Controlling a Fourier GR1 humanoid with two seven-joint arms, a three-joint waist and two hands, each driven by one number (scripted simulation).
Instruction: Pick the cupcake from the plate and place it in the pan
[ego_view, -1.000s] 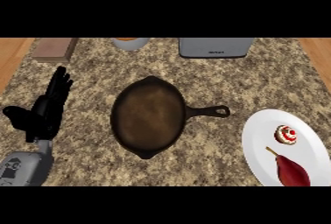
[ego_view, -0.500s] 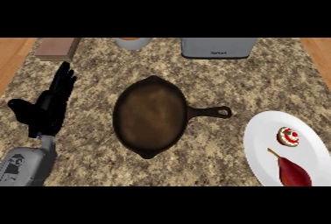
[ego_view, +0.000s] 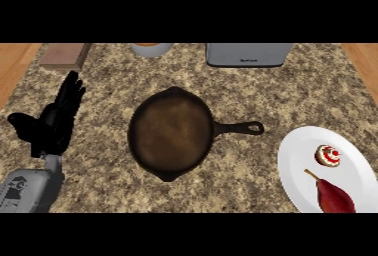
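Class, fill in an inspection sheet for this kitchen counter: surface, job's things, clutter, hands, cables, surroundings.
Surface: speckled granite counter.
Job's things: cupcake on white plate at right; empty cast-iron pan at centre, handle toward the plate.
Clutter: red pear on the plate; wooden block, cup and grey appliance along the far edge.
Hands: left hand open, at left; right hand not seen.
Cables: nothing seen.
Surroundings: wooden floor either side.

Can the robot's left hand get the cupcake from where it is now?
Probably not easily. The left hand is open at the counter's left side, and the pan lies between it and the cupcake on the plate far right. No right hand shows.
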